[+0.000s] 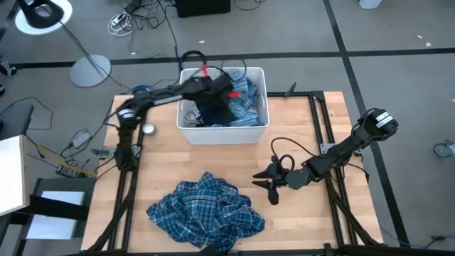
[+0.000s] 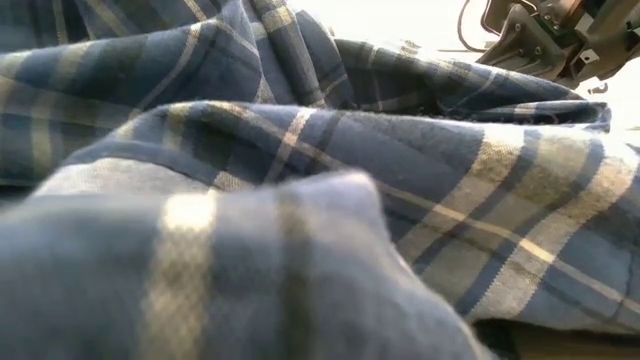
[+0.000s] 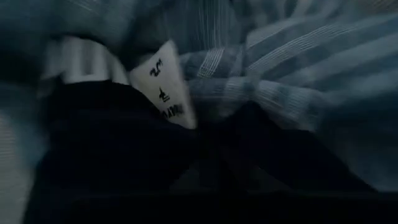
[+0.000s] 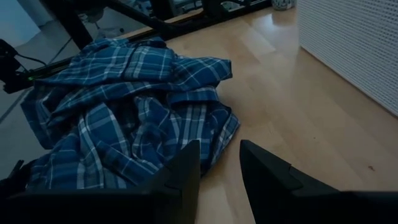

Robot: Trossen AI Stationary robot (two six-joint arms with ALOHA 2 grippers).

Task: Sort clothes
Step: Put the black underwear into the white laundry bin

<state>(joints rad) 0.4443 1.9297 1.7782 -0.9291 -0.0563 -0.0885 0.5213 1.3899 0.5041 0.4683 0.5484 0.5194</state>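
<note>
Overhead, the left gripper (image 1: 222,91) is being held down inside the white bin (image 1: 259,128), right above the dark navy garment (image 1: 213,110), with blue-grey striped fabric (image 1: 245,99) lying just beside it toward the right wall of the bin. The state of its fingers cannot be told from this view. The plaid shirt (image 1: 206,213) is lying crumpled on the table (image 1: 298,142), well apart from the bin, and the right gripper (image 1: 273,182) is being held above the table, off beyond its right edge, so the right arm is judged nearer to it.

At table height, the picture is being filled almost wholly by the plaid shirt (image 2: 300,180), bunched in soft folds with no clear long axis.

From the left wrist, the dark navy garment (image 3: 124,155) is lying directly before the camera, with a white label (image 3: 168,87) showing on it and the striped fabric (image 3: 298,68) behind. The fingers are not being made out against the dark cloth.

From the right wrist, the right gripper (image 4: 219,171) is being held with its fingers a little spread and nothing between them. The plaid shirt (image 4: 124,112) is lying ahead of them and to one side, near.
</note>
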